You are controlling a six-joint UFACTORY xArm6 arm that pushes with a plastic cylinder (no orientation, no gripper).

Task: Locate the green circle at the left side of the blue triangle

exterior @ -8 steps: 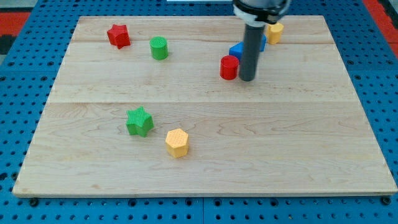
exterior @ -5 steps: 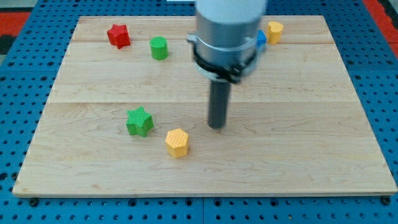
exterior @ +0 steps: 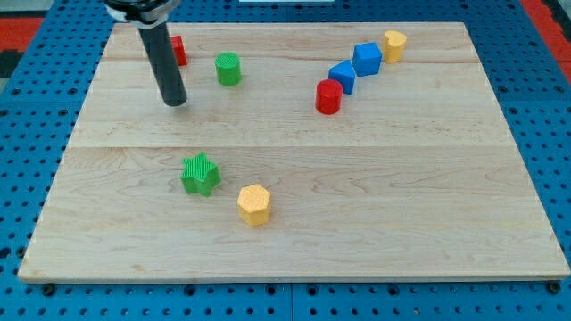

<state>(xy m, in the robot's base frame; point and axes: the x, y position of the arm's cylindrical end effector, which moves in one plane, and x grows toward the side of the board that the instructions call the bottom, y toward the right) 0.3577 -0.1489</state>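
The green circle (exterior: 228, 69) was a small round block with ridges on its sides. It stood upright near the view's top, left of the middle. The blue triangle (exterior: 342, 76) sat well apart from it, toward the view's right. It touched a red round block (exterior: 329, 96) and a blue cube (exterior: 367, 59).
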